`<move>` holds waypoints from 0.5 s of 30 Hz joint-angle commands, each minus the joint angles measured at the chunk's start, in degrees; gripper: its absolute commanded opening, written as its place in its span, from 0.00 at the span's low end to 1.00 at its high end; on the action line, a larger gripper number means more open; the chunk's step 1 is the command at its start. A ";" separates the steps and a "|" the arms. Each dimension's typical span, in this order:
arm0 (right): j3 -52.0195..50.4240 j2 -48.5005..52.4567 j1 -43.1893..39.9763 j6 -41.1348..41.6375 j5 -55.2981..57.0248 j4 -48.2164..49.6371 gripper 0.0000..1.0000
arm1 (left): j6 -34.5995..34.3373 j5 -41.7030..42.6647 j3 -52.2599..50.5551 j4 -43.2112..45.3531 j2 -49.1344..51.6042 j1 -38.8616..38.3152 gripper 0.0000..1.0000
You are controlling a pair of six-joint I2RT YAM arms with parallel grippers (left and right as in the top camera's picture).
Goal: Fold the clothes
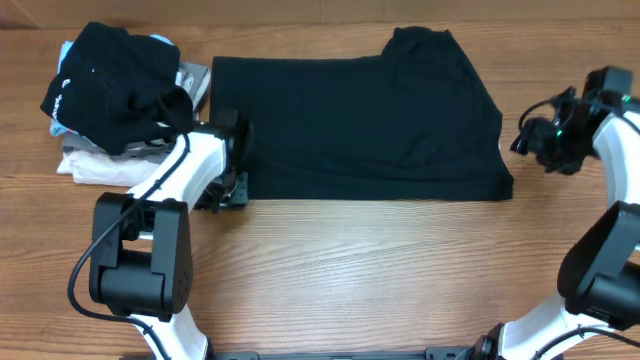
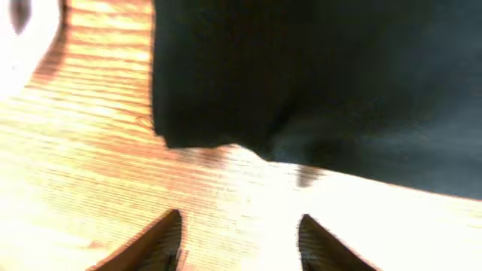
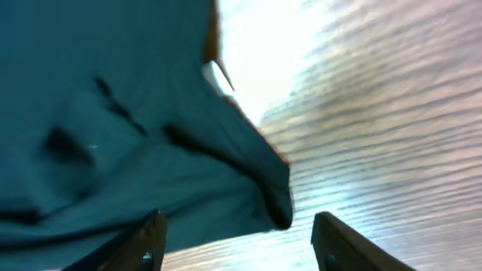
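Black garment (image 1: 360,125): spread flat on the tabletop (image 1: 380,270), towards the far side; long axis set left to right, with a flap projecting from the far edge near the right end.
Left hand (image 2: 241,226): held at the garment's near-left corner, fingers spread wide, nothing gripped.
Right hand (image 3: 237,233): held near the garment's right edge, fingers spread wide, nothing gripped.
Clothes pile (image 1: 120,100): heaped at the far left, black items over white ones, close beside the left arm.

Robotics lab bench (wood-grain table (image 1: 380,260)), left arm (image 1: 150,240) and right arm (image 1: 610,250) alongside.
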 commanded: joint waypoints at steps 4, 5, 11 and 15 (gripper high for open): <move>10.12 -0.52 1.20 -0.20 -5.29 -6.91 0.72 | 1.16 4.44 13.11 -7.39 -0.46 0.61 0.77; 10.88 -0.52 1.68 -0.20 -5.77 -7.58 0.73 | 1.14 4.66 15.10 -8.72 -0.46 0.61 0.80; 11.61 -0.50 7.89 -0.33 -5.75 -4.90 0.79 | 5.86 12.09 26.82 -12.24 -0.46 0.59 0.98; 10.78 0.48 12.59 2.73 -2.12 -2.78 0.69 | 5.84 12.09 26.56 -10.36 0.24 0.50 0.86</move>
